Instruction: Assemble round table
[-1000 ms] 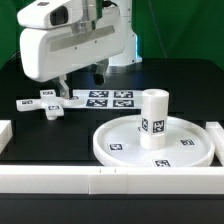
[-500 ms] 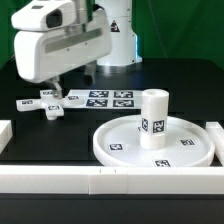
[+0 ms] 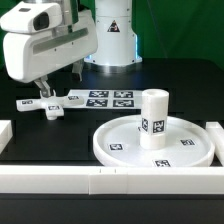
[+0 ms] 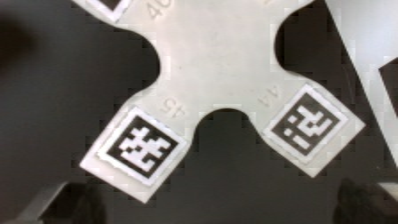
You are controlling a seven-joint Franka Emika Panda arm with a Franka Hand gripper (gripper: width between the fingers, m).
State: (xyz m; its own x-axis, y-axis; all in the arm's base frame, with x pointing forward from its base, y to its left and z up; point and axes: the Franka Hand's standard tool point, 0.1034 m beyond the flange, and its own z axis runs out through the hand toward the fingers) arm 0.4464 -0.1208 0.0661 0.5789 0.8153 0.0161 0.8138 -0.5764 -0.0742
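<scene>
The arm (image 3: 112, 35) reaches toward the exterior view's left. Its white hand is tipped so that the gripper (image 3: 58, 82) points down at the black table (image 3: 60, 135), low over the cross (image 3: 45, 105). The jaws stand wide open and hold nothing. In the wrist view the two fingertips (image 4: 54, 203) show only as dark, blurred shapes at opposite corners, with bare table between them and the cross filling the space beyond. From the exterior view I cannot tell whether the nearer finger touches the cross or hangs just above it. The cross lies flat, just beside the marker board (image 3: 105, 98) on the exterior view's left. In the wrist view two of its tags are sharp enough to see, while its far arms are cut off by the frame. The disc (image 3: 120, 150) lies flat well apart from the gripper, toward the exterior view's right, with the leg (image 3: 153, 115) standing upright on it near its middle. White rails (image 3: 60, 180) border the table along the near edge and both sides. The wrist shows above the hand's bulk and the finger mounts below it in the exterior view.
</scene>
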